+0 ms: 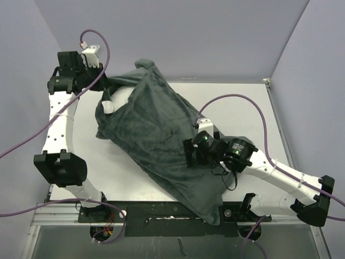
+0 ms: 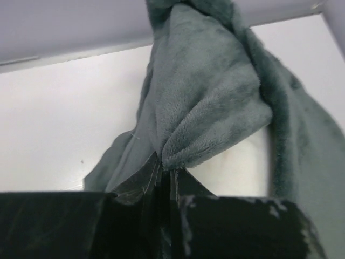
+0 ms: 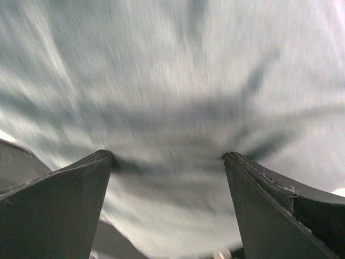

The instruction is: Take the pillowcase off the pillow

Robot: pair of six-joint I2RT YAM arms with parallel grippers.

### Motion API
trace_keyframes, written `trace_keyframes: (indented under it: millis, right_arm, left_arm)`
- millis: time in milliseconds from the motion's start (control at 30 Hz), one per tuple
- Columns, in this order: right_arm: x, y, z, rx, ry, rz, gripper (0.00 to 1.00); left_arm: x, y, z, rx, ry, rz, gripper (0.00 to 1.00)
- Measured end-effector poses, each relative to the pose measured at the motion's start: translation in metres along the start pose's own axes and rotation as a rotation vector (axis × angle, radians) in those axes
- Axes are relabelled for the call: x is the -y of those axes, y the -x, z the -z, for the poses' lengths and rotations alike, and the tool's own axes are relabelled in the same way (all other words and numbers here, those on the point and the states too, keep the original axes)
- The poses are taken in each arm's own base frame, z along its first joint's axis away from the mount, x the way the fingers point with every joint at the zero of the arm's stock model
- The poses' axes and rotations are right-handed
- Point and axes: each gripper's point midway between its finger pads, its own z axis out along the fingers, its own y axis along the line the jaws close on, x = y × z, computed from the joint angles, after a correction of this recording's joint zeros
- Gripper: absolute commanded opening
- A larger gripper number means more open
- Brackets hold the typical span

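Purple cables (image 1: 233,97) loop over the white bench (image 1: 135,181). The grey-green fleece pillowcase (image 1: 156,140) runs far-left to near-right. The left jaws clamp it and the right jaws are apart.

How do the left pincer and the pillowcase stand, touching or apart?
Touching. The left wrist view shows the left pincer shut on a bunched fold of the pillowcase, with the fleece pinched where the jaws meet.

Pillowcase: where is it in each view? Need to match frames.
Top external: the pillowcase, grey-green side up, runs diagonally from upper left to bottom centre.
Left wrist: it fills the centre and right, with an edge pinched in the shut left end effector.
Right wrist: blurred, it fills the frame beyond the open right end effector.
Shared landmark: the white table, seen in top external and left wrist only.
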Motion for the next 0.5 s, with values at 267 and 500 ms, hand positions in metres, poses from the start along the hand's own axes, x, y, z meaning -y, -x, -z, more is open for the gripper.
trace_keyframes:
  millis: [267,500]
  right_arm:
    - [-0.013,-0.101,-0.023,-0.255,-0.062,0.225,0.81]
    - [-0.023,-0.108,-0.055,-0.281,-0.088,0.222,0.82]
  left_arm:
    - [0.065,0.1,0.069,0.255,-0.158,0.009,0.0]
    - [0.125,0.13,0.1,0.345,-0.343,0.025,0.0]
